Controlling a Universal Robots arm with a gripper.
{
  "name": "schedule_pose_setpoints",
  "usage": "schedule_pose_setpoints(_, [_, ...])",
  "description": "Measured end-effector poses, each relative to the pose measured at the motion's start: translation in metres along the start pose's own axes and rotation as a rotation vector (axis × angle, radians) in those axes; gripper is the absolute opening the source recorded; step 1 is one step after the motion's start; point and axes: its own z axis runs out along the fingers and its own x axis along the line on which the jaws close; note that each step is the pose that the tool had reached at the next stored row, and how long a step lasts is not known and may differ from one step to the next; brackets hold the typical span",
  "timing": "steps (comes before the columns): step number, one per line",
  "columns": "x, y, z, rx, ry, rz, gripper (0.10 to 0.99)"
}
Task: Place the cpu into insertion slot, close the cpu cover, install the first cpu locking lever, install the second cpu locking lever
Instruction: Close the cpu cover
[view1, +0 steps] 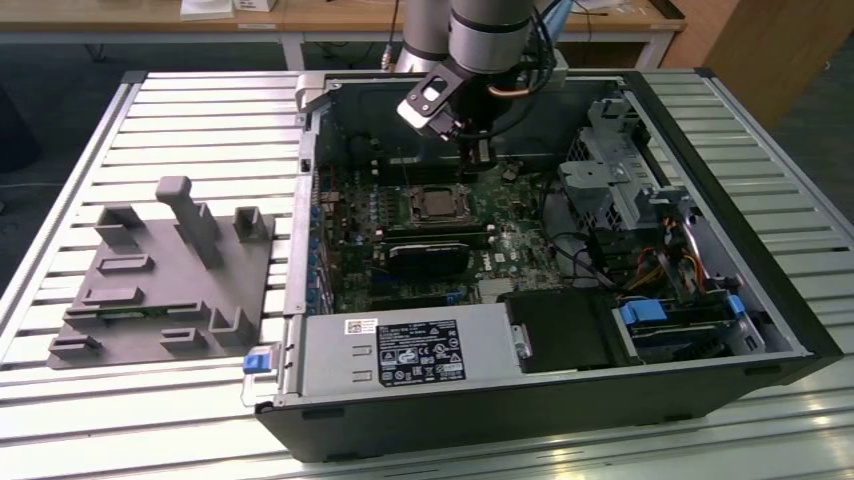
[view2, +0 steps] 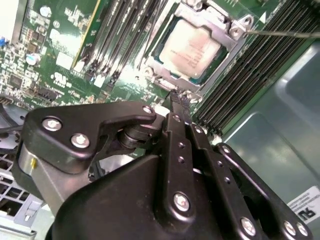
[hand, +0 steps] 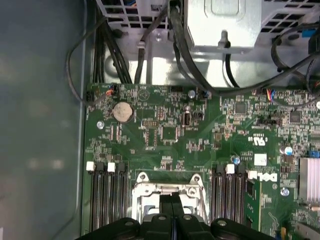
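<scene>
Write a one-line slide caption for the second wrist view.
Shut gripper tips beside the cpu cover, lowered around the seated cpu.

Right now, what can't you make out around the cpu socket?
First wrist view: the gripper hides much of the cpu cover, including its window.
Second wrist view: the gripper hides whatever its shut fingertips touch.
Exterior view: the insertion slot is too small to judge latching.
</scene>
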Motion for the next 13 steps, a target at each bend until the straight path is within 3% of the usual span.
schedule_pose_setpoints(7, [0.0001, -0.0111, 0.0007, 0.0, 0.0001, 0.0, 0.106])
schedule_pose_setpoints(13, [-0.0001, -0.0134, 0.0107, 0.002, 0.0001, 0.0, 0.106])
